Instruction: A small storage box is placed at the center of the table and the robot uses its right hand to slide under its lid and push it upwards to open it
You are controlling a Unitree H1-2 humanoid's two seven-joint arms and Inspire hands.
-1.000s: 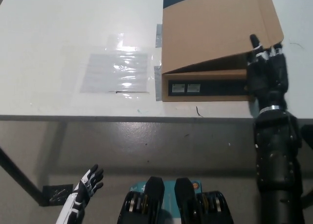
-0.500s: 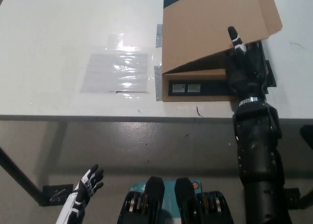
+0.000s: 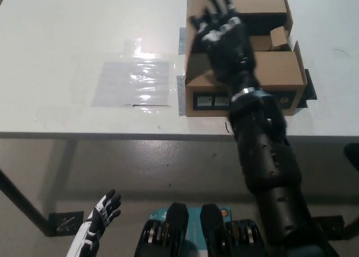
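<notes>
Since a moment ago the lid of the brown cardboard storage box has swung up and to the left; the box now stands open at the upper right of the frame, on the white table; my black right hand reaches over it, fingers spread, holding nothing; my white left hand rests lower left, fingers apart.

1 storage box, 2 robot hands

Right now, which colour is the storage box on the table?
Brown cardboard; the storage box shows in the head view, its only view.
</notes>
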